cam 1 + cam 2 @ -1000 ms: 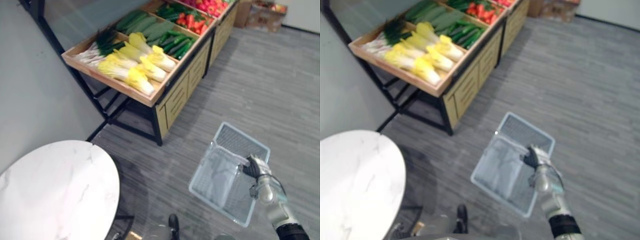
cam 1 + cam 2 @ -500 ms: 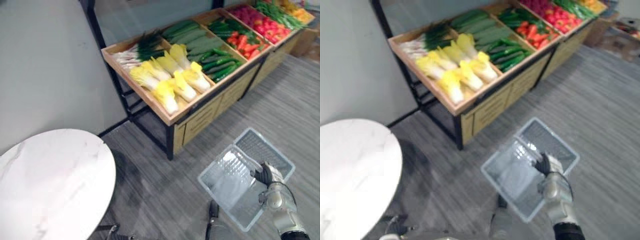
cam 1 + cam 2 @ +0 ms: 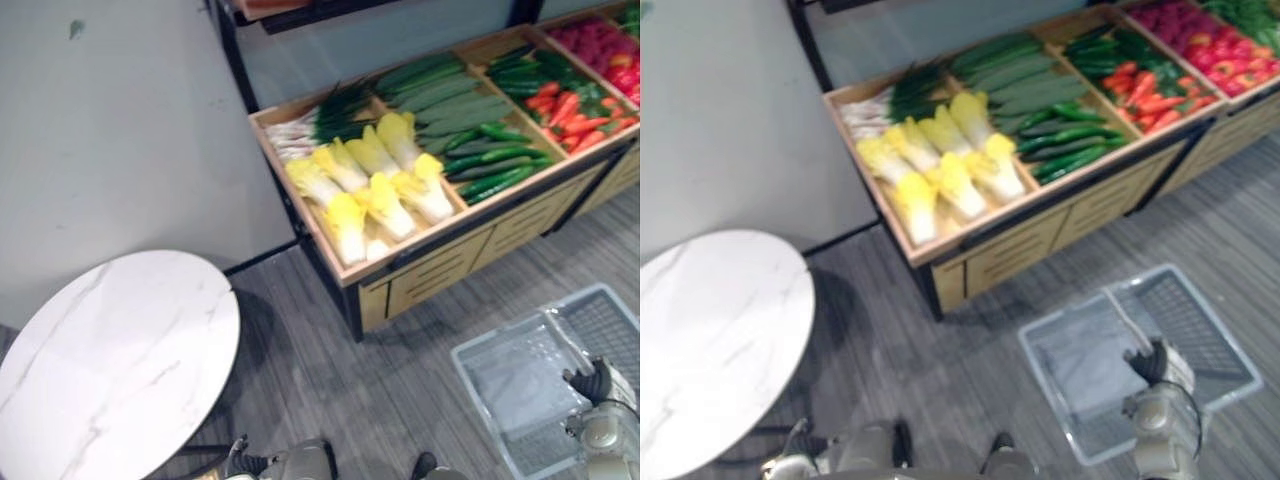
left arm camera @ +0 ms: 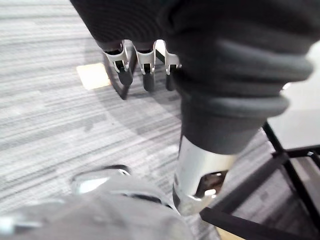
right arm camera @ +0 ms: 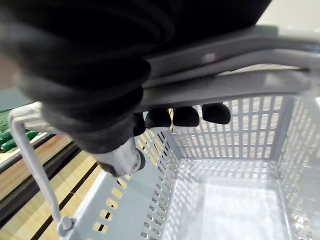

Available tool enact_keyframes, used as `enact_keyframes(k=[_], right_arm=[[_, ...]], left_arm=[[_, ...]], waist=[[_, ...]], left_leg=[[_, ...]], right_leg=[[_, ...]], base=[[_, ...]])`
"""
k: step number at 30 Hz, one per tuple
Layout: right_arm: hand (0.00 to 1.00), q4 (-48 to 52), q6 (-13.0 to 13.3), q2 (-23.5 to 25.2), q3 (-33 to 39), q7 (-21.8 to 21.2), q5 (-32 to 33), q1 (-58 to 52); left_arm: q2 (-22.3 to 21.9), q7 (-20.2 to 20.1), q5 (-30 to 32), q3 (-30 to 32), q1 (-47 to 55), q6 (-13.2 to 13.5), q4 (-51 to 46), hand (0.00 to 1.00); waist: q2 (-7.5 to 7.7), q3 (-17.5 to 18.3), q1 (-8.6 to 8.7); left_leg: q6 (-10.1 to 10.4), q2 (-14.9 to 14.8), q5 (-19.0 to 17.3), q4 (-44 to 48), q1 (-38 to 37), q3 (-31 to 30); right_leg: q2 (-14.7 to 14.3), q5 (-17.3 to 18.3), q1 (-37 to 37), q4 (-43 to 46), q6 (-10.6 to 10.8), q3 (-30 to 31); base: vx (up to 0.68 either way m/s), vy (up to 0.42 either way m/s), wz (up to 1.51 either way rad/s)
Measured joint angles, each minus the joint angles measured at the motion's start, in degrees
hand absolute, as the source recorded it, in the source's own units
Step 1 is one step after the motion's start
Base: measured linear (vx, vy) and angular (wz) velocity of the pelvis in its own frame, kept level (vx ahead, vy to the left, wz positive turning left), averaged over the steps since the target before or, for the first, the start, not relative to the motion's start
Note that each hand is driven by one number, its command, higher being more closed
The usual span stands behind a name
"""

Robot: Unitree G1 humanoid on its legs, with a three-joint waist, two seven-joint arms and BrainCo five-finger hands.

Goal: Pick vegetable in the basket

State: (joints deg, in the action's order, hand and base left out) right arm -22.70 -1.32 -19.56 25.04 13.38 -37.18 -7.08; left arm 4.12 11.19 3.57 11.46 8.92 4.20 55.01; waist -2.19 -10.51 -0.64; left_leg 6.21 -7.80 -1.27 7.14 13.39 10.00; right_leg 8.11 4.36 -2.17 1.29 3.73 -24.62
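grey basket (image 3: 1080,362) is held empty, its handle (image 5: 225,75) clasped in the right hand's (image 3: 1152,375) curled fingers; left hand (image 4: 145,56) hangs relaxed, holding nothing. the cabbages (image 3: 940,180) likely need to be approached next.

I see even, bright indoor light; the white table (image 3: 110,350) casts a soft shadow on the grey floor (image 3: 330,385).

Grey plastic basket (image 3: 1080,370), empty, little holes, hung by its handle (image 5: 240,55) from the right hand (image 3: 1152,364), yellow cabbages (image 3: 940,178) lay on the wooden stand (image 3: 1040,236)
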Motion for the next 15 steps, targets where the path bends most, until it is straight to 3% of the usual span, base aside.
enact_keyframes(k=[1, 2, 4, 6, 7, 8, 9, 11, 12, 13, 15], right_arm=[[1.00, -0.58, 0.00, -0.25, 0.14, 0.23, 0.07, 0.48], [1.00, -2.23, 0.01, 0.57, -0.41, 0.32, 0.94, 1.45], [1.00, -3.00, 0.49, 0.62, -1.24, 0.29, 1.84, 1.33], [1.00, -5.61, 0.52, -0.18, -1.10, 0.29, 2.24, 2.97], [1.00, -9.06, 0.55, -0.84, -1.15, 0.12, 2.19, 4.64], [1.00, -10.83, 0.52, -1.08, -1.14, 0.00, 2.19, 5.37], [1.00, -12.75, 0.53, -1.26, -1.14, -0.02, 2.24, 5.91], [1.00, -15.94, 0.47, -1.29, -1.15, -0.02, 2.53, 5.82], [1.00, -16.58, 0.46, -1.29, -1.14, -0.02, 3.02, 5.81], [1.00, -17.41, 0.39, -1.40, -1.13, -0.04, 3.50, 5.64], [1.00, -18.51, 0.31, -1.59, -0.61, -0.04, 4.05, 5.79]], left_arm=[[-0.17, 0.04, 0.02, 0.02, 0.50, -0.07, 0.12, 0.00], [0.18, 0.09, 0.05, 0.28, 1.59, -0.86, 1.83, 0.00], [0.32, 0.16, 0.05, 0.20, 2.65, -1.62, 2.18, 0.00], [0.68, 0.42, 0.09, 0.21, 1.94, -1.66, 2.14, 0.00], [0.54, 0.44, 0.09, 0.08, 1.90, -1.60, 2.10, 0.00], [0.43, 0.44, 0.09, -0.06, 2.00, -1.63, 2.15, 0.00], [0.48, 0.42, 0.08, -0.56, 2.13, -1.60, 2.11, 0.00], [1.85, 0.39, 0.05, -2.45, 2.04, -1.49, 1.95, 0.00], [2.30, 0.42, 0.05, -2.84, 1.93, -1.40, 1.90, 0.00], [2.58, 0.50, -0.01, -3.10, 1.59, -0.92, 1.63, 0.00], [3.03, 0.96, -0.16, -2.56, 0.60, -0.86, 1.19, 0.00]], waist=[[-0.76, -0.05, -0.40], [-0.28, 0.17, -1.47], [1.99, 0.53, -1.16], [2.58, 0.52, -1.01], [2.47, 0.55, -1.19], [2.90, 0.28, -1.14], [2.40, 0.42, -1.06], [2.66, 0.55, -0.09], [2.21, 0.84, 0.53], [2.55, 0.74, 1.19], [2.87, 0.51, 1.97]], left_leg=[[-0.77, -0.31, 1.75, -1.28, -0.16, -0.12], [-2.38, -0.19, 4.50, -1.17, -1.59, 0.74], [-4.07, 2.41, 2.56, -0.47, -2.73, 2.41], [-5.24, 3.62, 0.27, 0.87, -3.19, 3.66], [-5.33, 4.03, -1.57, 0.91, -5.19, 4.68], [-5.29, 4.03, -2.60, 0.66, -6.34, 5.18], [-5.57, 4.17, -3.58, 0.26, -8.42, 5.50], [-6.94, 5.11, -5.45, -0.81, -12.69, 5.14], [-7.49, 5.09, -5.53, -0.79, -13.02, 4.73], [-7.57, 5.03, -5.56, -0.81, -13.57, 3.78], [-7.50, 4.61, -5.40, -0.81, -13.58, 2.05]], right_leg=[[-0.64, 0.09, -0.06, 0.06, 0.53, 0.59], [-0.04, -0.47, -0.41, 0.40, 2.13, 2.98], [2.48, -0.55, -1.28, -0.23, 3.48, 4.18], [4.45, -0.46, -0.64, 2.14, 3.88, 5.76], [5.96, 0.11, 0.96, 7.86, 4.75, 7.35], [6.59, 0.19, 2.10, 11.70, 4.86, 8.22], [7.67, 0.16, 4.14, 18.74, 4.82, 9.36], [10.89, -4.52, 11.16, 36.90, 4.96, 13.02], [11.10, -4.15, 12.26, 39.72, 5.19, 13.58], [11.21, -2.20, 14.00, 41.96, 3.97, 13.57], [10.31, 1.74, 15.52, 38.17, 2.71, 11.10]], base=[[0.20, 0.203, -0.58], [0.26, 0.196, -0.63], [0.29, 0.174, -0.34], [0.23, 0.189, -0.22], [0.21, 0.229, -0.37], [0.19, 0.257, -0.37], [0.13, 0.215, -0.19], [0.18, 0.210, 0.07], [0.19, 0.126, 0.37], [0.13, 0.027, 0.45], [0.22, -0.039, 0.44]])
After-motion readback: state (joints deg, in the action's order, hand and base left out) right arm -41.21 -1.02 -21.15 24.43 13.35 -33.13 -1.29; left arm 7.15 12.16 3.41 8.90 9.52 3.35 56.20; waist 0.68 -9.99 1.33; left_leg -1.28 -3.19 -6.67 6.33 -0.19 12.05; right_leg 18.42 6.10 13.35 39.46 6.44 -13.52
